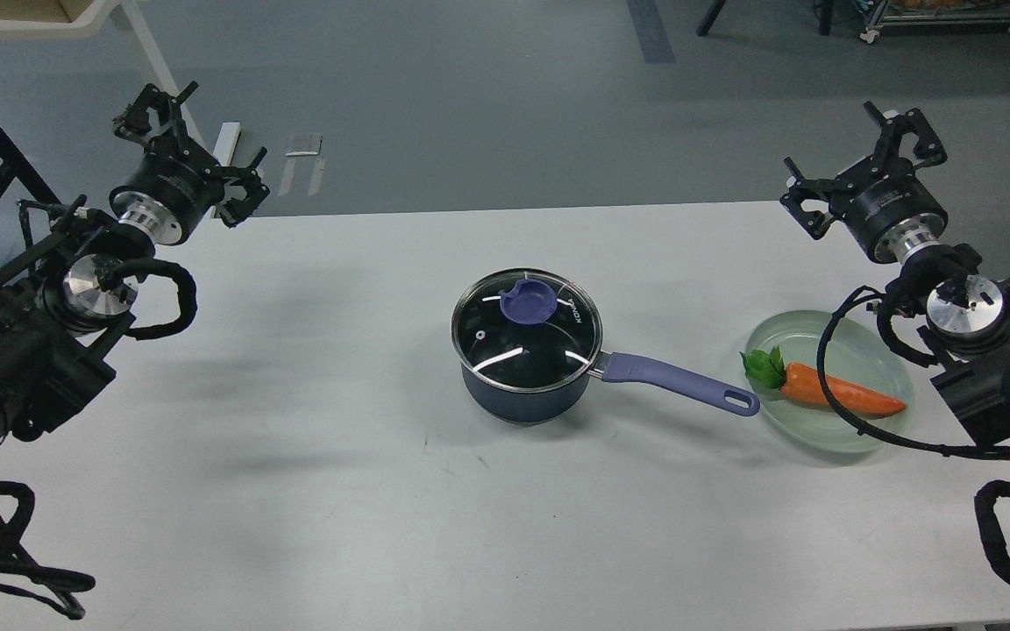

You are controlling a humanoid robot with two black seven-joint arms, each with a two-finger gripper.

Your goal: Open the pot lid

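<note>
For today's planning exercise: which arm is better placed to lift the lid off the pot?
Probably left. The lid's knob has an unobstructed approach from the left tool; the right tool's side holds the handle and plate.

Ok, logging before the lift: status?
Left gripper, right gripper open, empty, raised. Lid seated on pot. Knob unobstructed.

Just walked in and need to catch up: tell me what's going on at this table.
Nothing is being handled yet. The small dark navy saucepan with the long lavender handle sits mid-table, its round clear glass lid on it. Both black arms are raised at the far corners, left gripper and right gripper open and holding nothing. An orange carrot lies on a pale green glass plate beside the handle.
</note>
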